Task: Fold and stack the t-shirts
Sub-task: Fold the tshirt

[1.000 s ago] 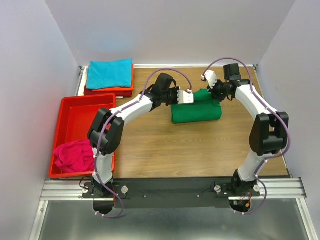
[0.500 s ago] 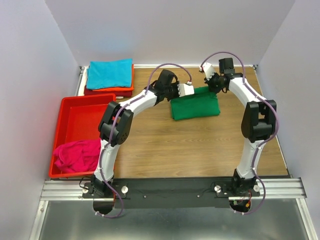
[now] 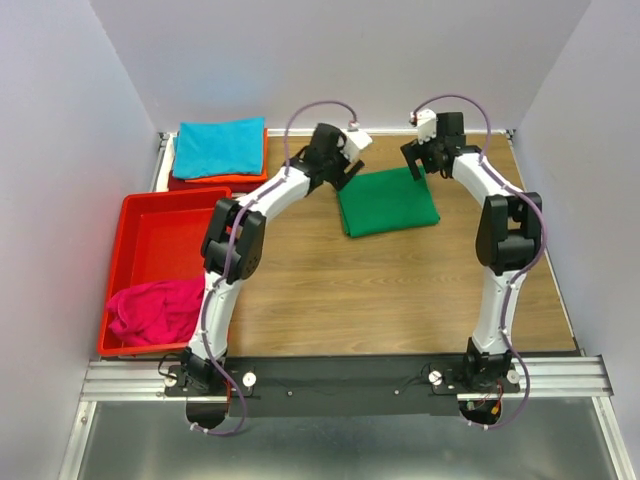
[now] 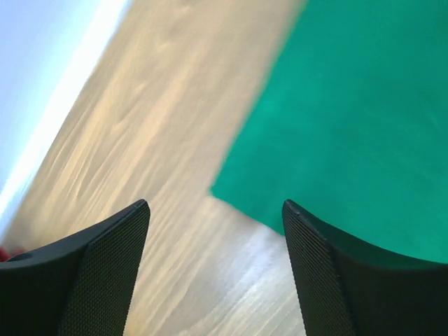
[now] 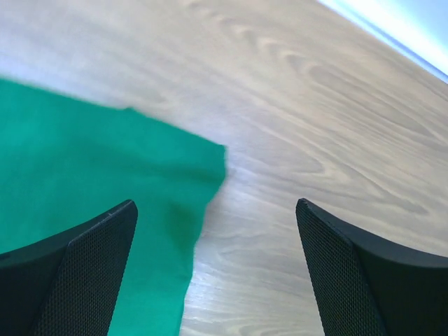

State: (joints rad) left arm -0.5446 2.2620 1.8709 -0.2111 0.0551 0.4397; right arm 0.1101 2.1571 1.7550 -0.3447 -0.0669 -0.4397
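Observation:
A folded green t-shirt [image 3: 388, 202] lies flat on the wooden table, far centre. My left gripper [image 3: 345, 170] hovers open over its far left corner; in the left wrist view the gripper [image 4: 213, 206] has bare wood between its fingers and the green cloth [image 4: 350, 126] off to the right. My right gripper [image 3: 414, 160] hangs open over the far right corner; in the right wrist view that gripper [image 5: 213, 203] holds nothing, with the green cloth [image 5: 91, 189] at left. A teal t-shirt [image 3: 218, 146] tops an orange one [image 3: 240, 180] and a dark red one [image 3: 215, 187]. A magenta t-shirt [image 3: 155, 310] lies crumpled.
The red plastic tray [image 3: 165, 230] sits at the left with the magenta shirt in its near end. The folded stack is at the far left corner. White walls close in the back and both sides; the arms' mounting rail [image 3: 340, 375] runs along the near edge.
Both grippers carried the green shirt's edge toward the back, then opened and let go. They hover over the cloth, which now lies flatter.

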